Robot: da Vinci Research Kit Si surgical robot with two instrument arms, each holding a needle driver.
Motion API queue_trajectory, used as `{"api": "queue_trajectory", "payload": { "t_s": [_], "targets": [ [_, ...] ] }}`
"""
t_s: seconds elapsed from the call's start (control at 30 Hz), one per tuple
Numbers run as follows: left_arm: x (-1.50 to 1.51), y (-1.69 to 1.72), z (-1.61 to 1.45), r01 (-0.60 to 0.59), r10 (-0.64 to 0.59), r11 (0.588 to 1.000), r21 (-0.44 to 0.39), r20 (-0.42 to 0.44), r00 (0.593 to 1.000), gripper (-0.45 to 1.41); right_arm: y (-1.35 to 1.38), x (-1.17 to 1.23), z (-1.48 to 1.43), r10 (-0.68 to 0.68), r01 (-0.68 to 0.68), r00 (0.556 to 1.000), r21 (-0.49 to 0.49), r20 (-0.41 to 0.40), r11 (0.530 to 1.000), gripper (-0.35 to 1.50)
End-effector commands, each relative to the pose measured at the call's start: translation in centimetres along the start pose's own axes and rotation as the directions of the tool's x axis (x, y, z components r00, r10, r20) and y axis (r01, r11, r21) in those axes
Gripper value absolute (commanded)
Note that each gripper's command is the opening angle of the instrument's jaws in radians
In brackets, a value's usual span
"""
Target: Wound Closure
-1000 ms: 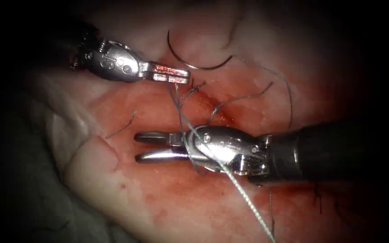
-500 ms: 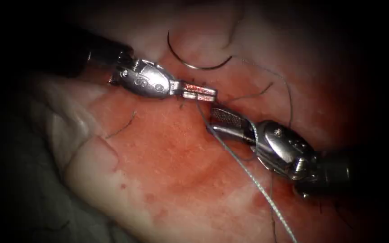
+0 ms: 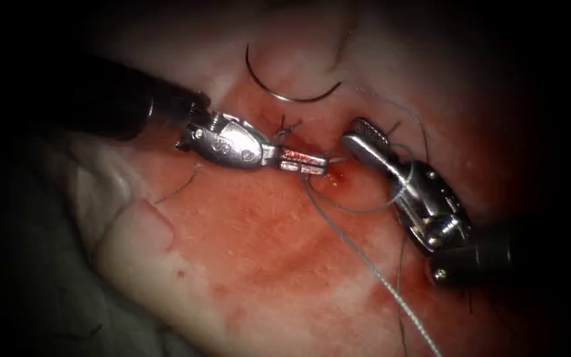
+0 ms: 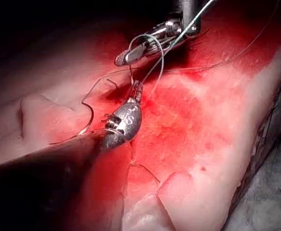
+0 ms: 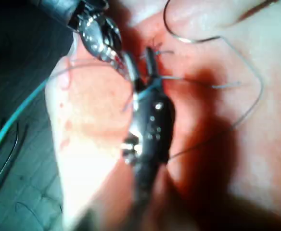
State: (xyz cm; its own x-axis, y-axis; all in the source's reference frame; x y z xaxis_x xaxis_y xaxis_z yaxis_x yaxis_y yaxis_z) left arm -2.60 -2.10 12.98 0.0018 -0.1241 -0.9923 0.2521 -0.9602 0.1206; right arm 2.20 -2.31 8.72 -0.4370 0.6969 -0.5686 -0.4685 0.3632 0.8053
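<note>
Holding the thread [image 3: 338, 228] in my left tool [image 3: 304, 162], jaws clenched at the cut [image 3: 335, 173], I see from the endoscope my right tool [image 3: 363, 135] just across, released, thread looped round it. The needle [image 3: 285, 92] lies free on the tissue [image 3: 232, 264] above both, nearer my left. Left wrist: my left tool [image 4: 136, 91] points at the right one [image 4: 131, 55]. Right wrist: needle [image 5: 188, 38] lies beyond the jaws.

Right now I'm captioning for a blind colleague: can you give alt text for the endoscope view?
The left tool, jaws shut on the thread, meets the open-jawed right tool over the red, wet cut in the tissue. A loop of thread circles the right tool. The curved needle lies free on the tissue above, held by neither.
</note>
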Motion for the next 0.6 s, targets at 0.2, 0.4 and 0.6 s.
{"api": "queue_trajectory", "payload": {
  "t_s": [0.2, 0.4, 0.6],
  "targets": [
    [-0.04, 0.03, 0.09, 0.000, 0.000, 1.000, -0.006, -0.006, 1.000, -0.45, 0.27, -0.41, -0.11, 0.126, -0.119, 0.991, -0.127, 0.050, 0.985, 0.39],
    [-0.04, 0.02, 0.09, 0.000, 0.000, 1.000, -0.010, -0.010, 1.000, -0.45, 0.45, -0.42, -0.28, 0.159, -0.143, 0.986, -0.224, 0.052, 0.964, 0.90],
    [-0.05, 0.01, 0.10, 0.011, -0.011, 1.000, -0.008, -0.013, 1.000, -0.45, 0.55, -0.40, -0.36, 0.194, -0.177, 0.981, -0.320, 0.022, 0.931, 1.00]
  ]
}}
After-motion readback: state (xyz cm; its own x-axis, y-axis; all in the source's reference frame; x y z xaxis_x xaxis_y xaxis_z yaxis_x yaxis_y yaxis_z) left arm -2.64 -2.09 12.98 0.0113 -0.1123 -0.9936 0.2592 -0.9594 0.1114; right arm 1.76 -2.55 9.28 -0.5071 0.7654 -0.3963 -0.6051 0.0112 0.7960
